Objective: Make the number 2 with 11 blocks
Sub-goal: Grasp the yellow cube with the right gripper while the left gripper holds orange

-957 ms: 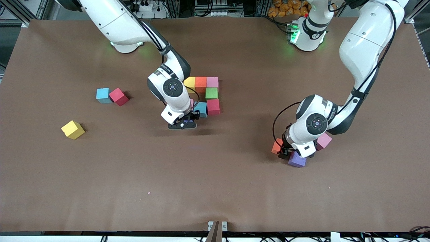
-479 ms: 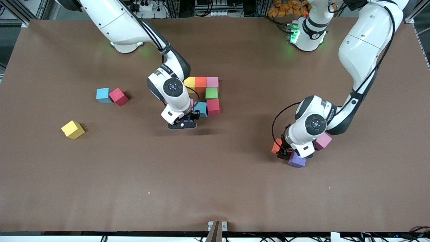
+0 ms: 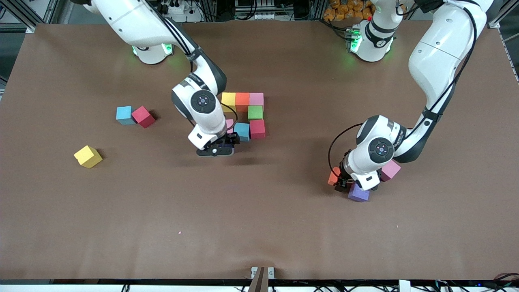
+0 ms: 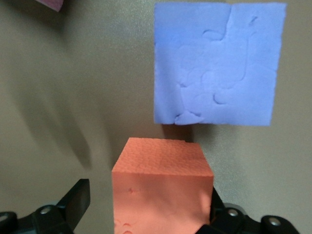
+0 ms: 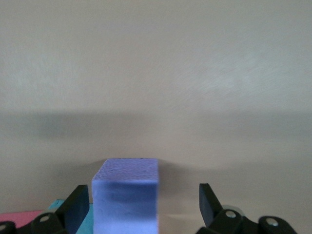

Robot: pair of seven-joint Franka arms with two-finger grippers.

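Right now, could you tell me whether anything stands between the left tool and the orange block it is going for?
Nothing visible does. The left tool is open, with the orange block between its fingers. The purple block lies beside the orange one, outside the fingers.

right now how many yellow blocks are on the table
2. One yellow block sits beside the orange block in the built row. A second yellow block lies alone toward the right arm's end, nearer the camera. The arms may hide others.
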